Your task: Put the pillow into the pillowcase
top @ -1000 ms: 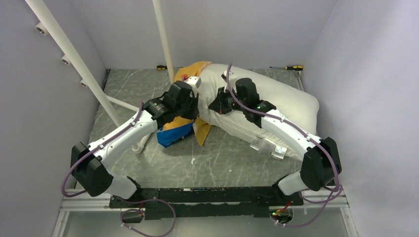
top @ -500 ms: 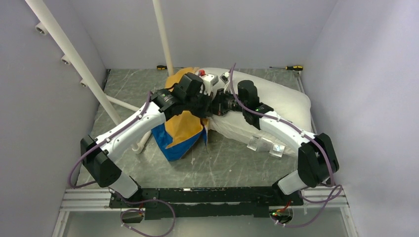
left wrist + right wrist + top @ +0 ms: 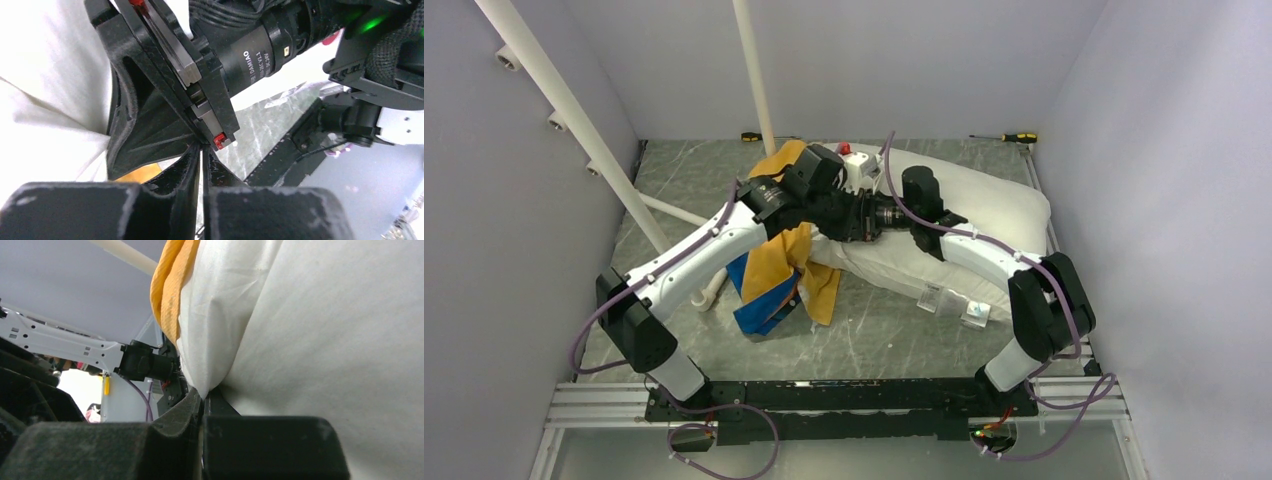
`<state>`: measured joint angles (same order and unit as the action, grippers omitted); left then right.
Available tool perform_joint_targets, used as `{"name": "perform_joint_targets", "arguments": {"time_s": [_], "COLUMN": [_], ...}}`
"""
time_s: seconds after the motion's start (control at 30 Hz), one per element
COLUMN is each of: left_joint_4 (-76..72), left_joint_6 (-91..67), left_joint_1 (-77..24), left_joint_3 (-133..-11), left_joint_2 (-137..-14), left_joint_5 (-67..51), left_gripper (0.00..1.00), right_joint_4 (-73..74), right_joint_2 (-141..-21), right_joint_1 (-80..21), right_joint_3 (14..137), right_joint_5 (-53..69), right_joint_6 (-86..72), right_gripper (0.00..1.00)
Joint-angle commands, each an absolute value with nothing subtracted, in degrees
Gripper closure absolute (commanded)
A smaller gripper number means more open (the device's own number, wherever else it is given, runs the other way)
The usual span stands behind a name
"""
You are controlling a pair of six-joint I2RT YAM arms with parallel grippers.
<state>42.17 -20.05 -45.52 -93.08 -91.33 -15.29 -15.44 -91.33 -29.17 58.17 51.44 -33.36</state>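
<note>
At centre of grey marbled table (image 3: 674, 180), plump white stuffed pillow (image 3: 984, 205) lies flat. Thin blue-and-yellow fabric pillowcase (image 3: 779, 270) hangs bunched at its left end. Right claw (image 3: 202, 399) is clamped on a pillow fold. Left claw (image 3: 202, 156) is together; any hold on cloth cannot be told.

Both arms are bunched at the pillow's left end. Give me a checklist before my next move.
1. Right gripper shut on a fold of the pillow: ok.
2. Left gripper holding the pillowcase: cannot tell; it is shut, but no cloth shows between its tips.
3. Pillow inside the pillowcase: not ok; nearly all of it lies bare.
4. Room between the two grippers: not ok; they crowd each other.
5. Pillowcase mouth open and findable: cannot tell.
</note>
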Motion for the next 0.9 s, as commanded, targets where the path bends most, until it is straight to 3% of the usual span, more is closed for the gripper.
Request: {"name": "perform_joint_targets", "arguments": {"time_s": [0.0, 0.07, 0.13, 0.23, 0.4, 0.53, 0.67, 0.8, 0.87], "left_joint_4": [29.8, 34.2, 38.8, 42.4, 48.6, 52.0, 55.1, 52.3, 51.5], "left_joint_6": [-22.0, -22.7, -24.5, -26.4, -31.5, -33.9, -35.1, -36.1, -37.8], "left_joint_1": [-51.6, -51.5, -51.5, -51.2, -51.2, -51.2, -51.2, -51.2, -51.2], "left_joint_3": [-99.3, -96.7, -94.3, -90.6, -86.1, -82.8, -80.7, -76.2, -74.3], "left_joint_2": [-88.5, -85.7, -83.1, -79.8, -76.7, -76.1, -78.4, -79.8, -80.2], "left_joint_5": [-9.6, 2.2, 11.9, 17.8, 26.0, 30.2, 29.3, 26.2, 27.1], "left_gripper": [0.74, 0.49, 0.35, 0.28, 0.35, 0.35, 0.35, 0.47, 0.45], "right_joint_4": [-16.8, -15.9, -15.3, -14.1, -11.3, -8.8, -7.7, -7.0, -6.9], "right_joint_2": [-91.5, -91.1, -91.2, -91.7, -91.7, -91.0, -90.6, -90.7, -90.9], "right_joint_1": [-33.1, -32.9, -32.8, -32.8, -32.7, -32.3, -31.9, -31.7, -31.6], "right_joint_3": [58.3, 58.2, 58.3, 58.6, 59.6, 60.5, 61.4, 62.2, 62.4], "right_joint_5": [44.9, 44.3, 43.9, 43.7, 42.6, 40.2, 39.6, 39.5, 39.8], "right_joint_6": [-30.2, -29.8, -29.5, -28.9, -27.4, -27.8, -28.3, -28.5, -28.6], "right_gripper": [1.00, 1.00, 1.00, 1.00, 1.00, 1.00, 1.00, 1.00, 1.00]}}
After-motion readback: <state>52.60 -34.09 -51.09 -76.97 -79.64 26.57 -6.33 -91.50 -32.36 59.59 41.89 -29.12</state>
